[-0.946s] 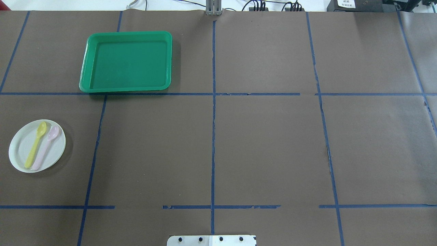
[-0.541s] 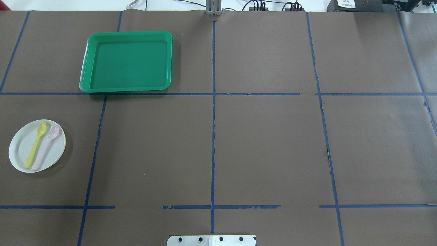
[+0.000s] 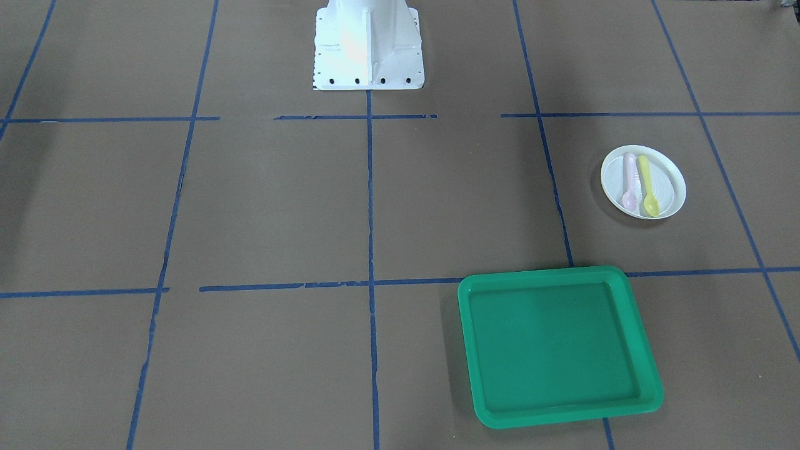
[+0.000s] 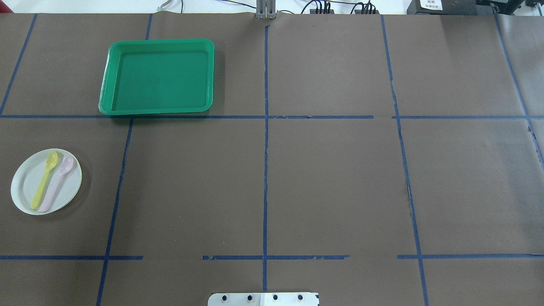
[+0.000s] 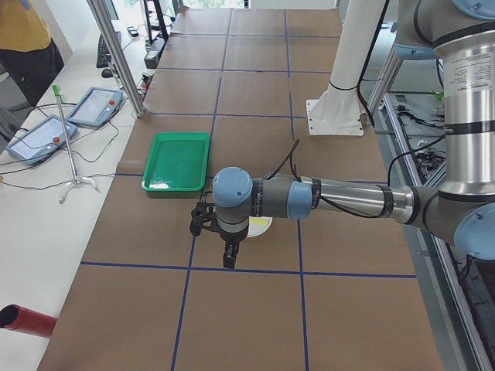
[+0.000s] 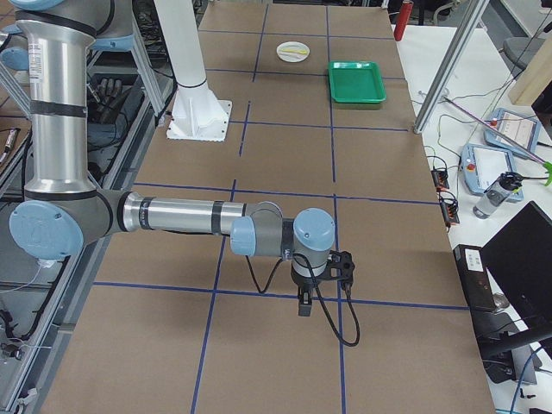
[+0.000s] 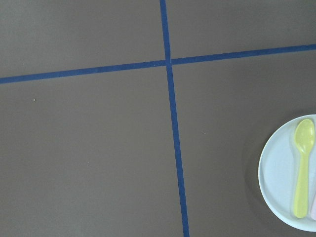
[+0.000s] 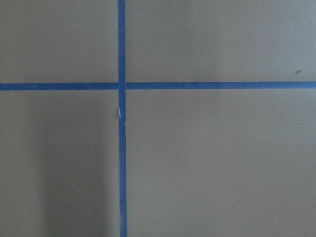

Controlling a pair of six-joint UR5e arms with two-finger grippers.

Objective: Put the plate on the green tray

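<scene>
A white round plate (image 4: 23,180) lies at the table's left side and holds a yellow spoon (image 4: 44,180) and a pink spoon (image 4: 57,185). It also shows in the front-facing view (image 3: 672,181) and at the right edge of the left wrist view (image 7: 279,182). The green tray (image 4: 157,76) lies flat farther back, bare inside, apart from the plate. My left gripper (image 5: 230,256) shows only in the exterior left view, pointing down above the table beside the plate (image 5: 263,227); I cannot tell if it is open. My right gripper (image 6: 304,306) shows only in the exterior right view, far from both; I cannot tell its state.
The table is covered in brown paper with a grid of blue tape lines (image 4: 265,127). The robot's white base (image 3: 367,44) stands at the near middle edge. Operator tables with tablets (image 5: 93,104) and a stand run along the far side.
</scene>
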